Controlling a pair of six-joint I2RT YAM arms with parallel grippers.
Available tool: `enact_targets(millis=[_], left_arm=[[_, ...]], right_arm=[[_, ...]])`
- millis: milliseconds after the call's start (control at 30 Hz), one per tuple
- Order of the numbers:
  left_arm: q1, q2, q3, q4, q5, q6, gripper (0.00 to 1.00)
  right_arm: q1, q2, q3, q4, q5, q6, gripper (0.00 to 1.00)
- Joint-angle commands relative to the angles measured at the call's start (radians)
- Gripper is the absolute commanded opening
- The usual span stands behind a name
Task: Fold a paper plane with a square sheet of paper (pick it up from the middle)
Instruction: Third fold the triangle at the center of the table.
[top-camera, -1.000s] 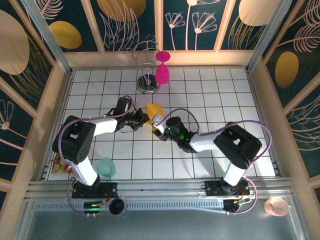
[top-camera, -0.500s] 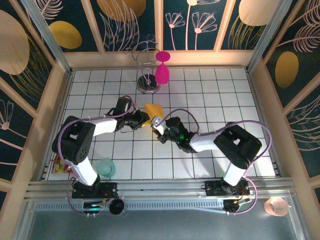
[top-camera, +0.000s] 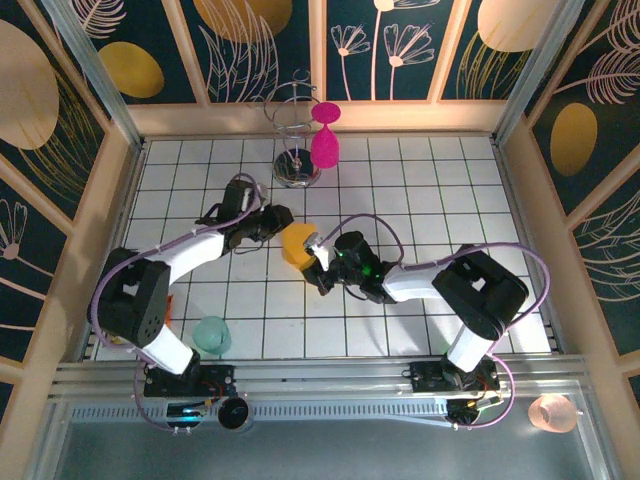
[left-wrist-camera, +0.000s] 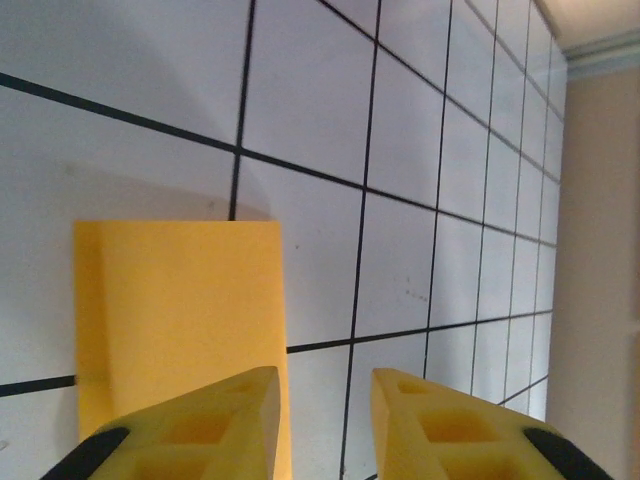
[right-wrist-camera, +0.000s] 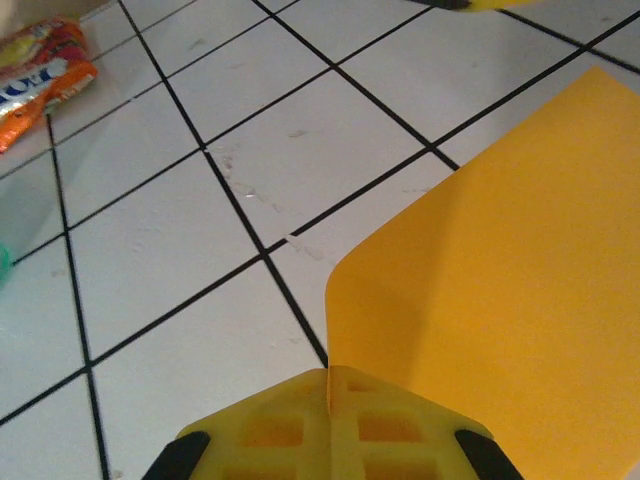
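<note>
The square sheet of paper (top-camera: 294, 244) is plain orange-yellow and sits bent near the middle of the tiled table. My right gripper (top-camera: 312, 254) is shut on its edge. In the right wrist view the paper (right-wrist-camera: 500, 290) curves up into the closed right gripper (right-wrist-camera: 328, 385). My left gripper (top-camera: 277, 222) is just behind and left of the sheet, open with nothing between its fingers. In the left wrist view the paper (left-wrist-camera: 180, 310) lies ahead of the left gripper (left-wrist-camera: 325, 420), on its left side.
A magenta goblet (top-camera: 325, 143) hangs on a wire stand (top-camera: 296, 174) at the back. A teal cup (top-camera: 211, 333) stands near the left arm's base. A snack packet (right-wrist-camera: 40, 55) lies to the left. Wooden walls (top-camera: 95, 230) border the table.
The left gripper has opened, let go of the paper and drawn back to the left. The right gripper has shut on the sheet's edge, and the sheet now bends toward the front left.
</note>
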Motion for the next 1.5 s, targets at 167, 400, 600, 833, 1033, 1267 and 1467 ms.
enact_targets(millis=[167,400,600,833,1033,1267,1467], left_arm=[[-0.055,0.198,0.143,-0.152,-0.043,0.122,0.2],[-0.069,0.31,0.218,-0.248,-0.105,0.189,0.15],[-0.075,0.366,0.241,-0.293,-0.13,0.214,0.12],[-0.076,0.392,0.245,-0.315,-0.147,0.235,0.1],[-0.076,0.402,0.249,-0.323,-0.15,0.254,0.09],[-0.076,0.408,0.248,-0.319,-0.141,0.259,0.09],[-0.076,0.408,0.249,-0.314,-0.132,0.26,0.09]], right_arm=[[-0.021,0.024,0.003,0.048,-0.085,0.159,0.0],[-0.041,0.053,0.013,0.041,-0.114,0.214,0.0],[-0.053,0.08,0.037,-0.009,-0.096,0.257,0.0],[-0.068,0.085,0.063,-0.091,0.002,0.292,0.0],[-0.069,0.092,0.086,-0.144,0.084,0.285,0.0],[-0.07,0.104,0.102,-0.168,0.13,0.292,0.0],[-0.07,0.116,0.121,-0.189,0.16,0.295,0.0]])
